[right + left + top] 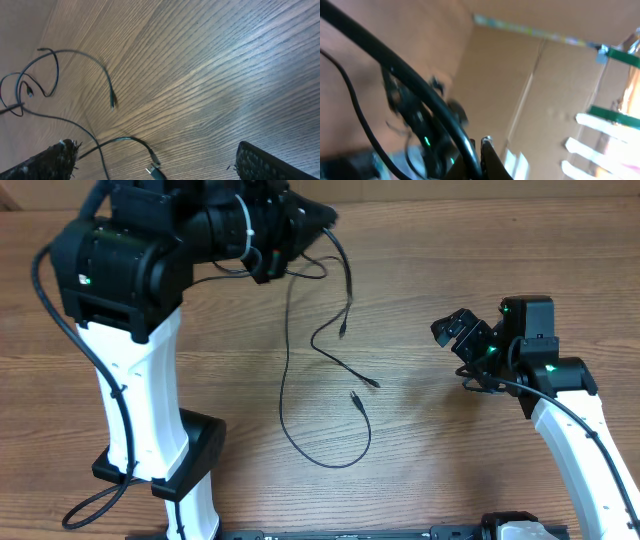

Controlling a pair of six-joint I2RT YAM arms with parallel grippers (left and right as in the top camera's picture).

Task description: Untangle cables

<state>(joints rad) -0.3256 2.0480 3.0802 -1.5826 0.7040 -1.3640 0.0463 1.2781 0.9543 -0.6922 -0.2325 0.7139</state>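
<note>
The left hand (268, 268) was pinched shut on the cables (283, 385) near the far side of the counter (450, 240), and their loose ends trailed across mid-counter. The right hand (455, 332) gaped wide, empty, well apart.

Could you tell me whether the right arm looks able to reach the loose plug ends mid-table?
Probably yes: the right gripper is open, and only bare table lies between it and the plug ends.
</note>
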